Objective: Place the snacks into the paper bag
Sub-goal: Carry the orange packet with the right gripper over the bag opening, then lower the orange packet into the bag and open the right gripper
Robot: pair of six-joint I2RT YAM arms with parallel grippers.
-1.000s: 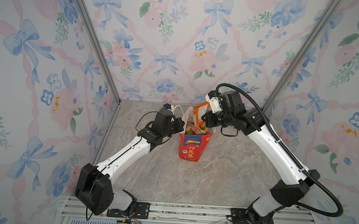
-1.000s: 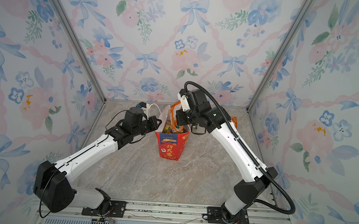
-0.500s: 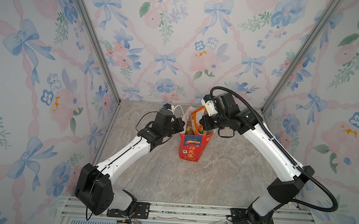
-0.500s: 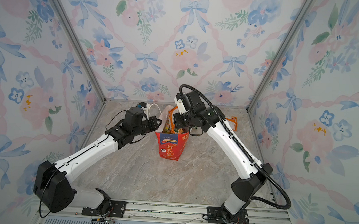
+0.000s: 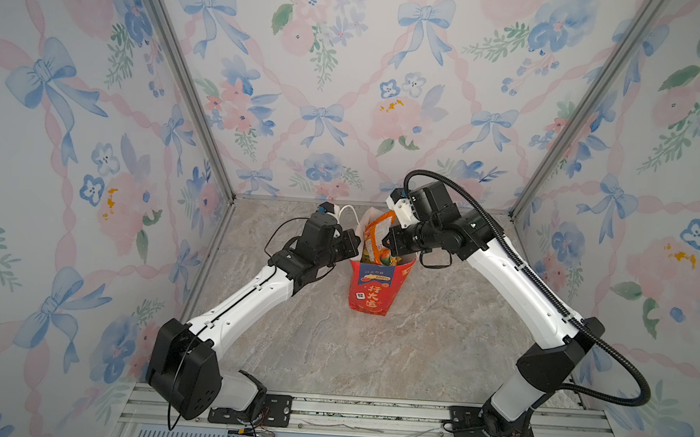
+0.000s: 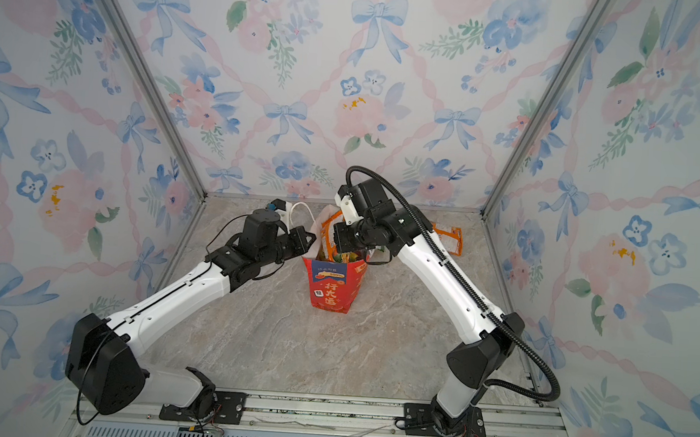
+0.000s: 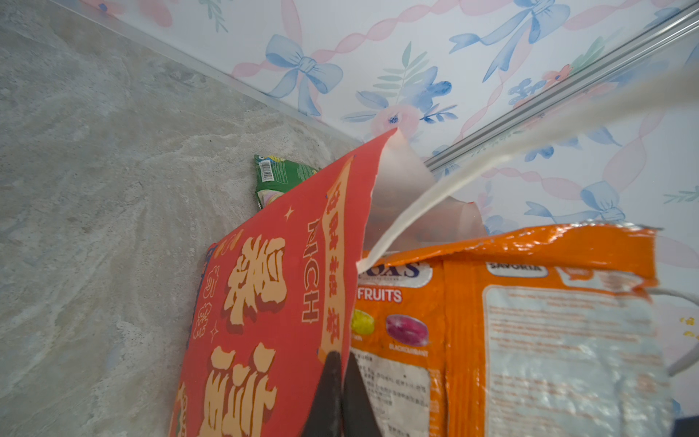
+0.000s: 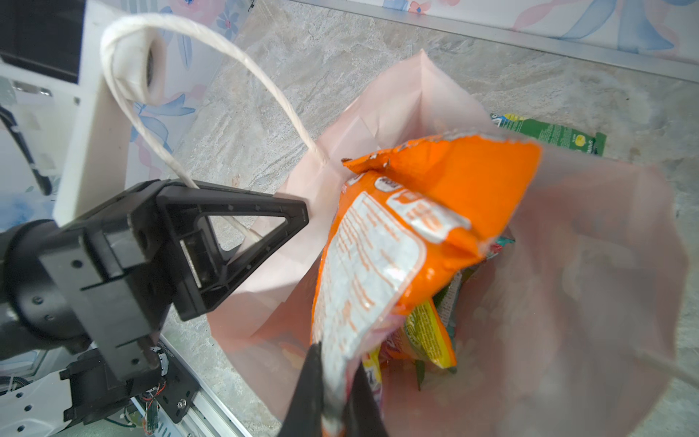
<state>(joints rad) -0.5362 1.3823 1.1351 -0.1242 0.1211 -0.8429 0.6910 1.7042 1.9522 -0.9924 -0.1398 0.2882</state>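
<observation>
Here the right gripper (image 8: 333, 365) is pinching the orange packet (image 8: 435, 212) inside the paper bag (image 8: 397, 98); the left gripper (image 7: 341, 359) is clamping its rim.

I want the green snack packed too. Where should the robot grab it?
Probably the end of the green packet that sticks out past the paper bag, coming straight down from above. It lies flat on the table, with the bag close beside it.

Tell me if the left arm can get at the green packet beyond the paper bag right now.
Probably not: the left fingers are shut on the edge of the paper bag, and the green packet lies on its far side. They would have to let go first.
</observation>
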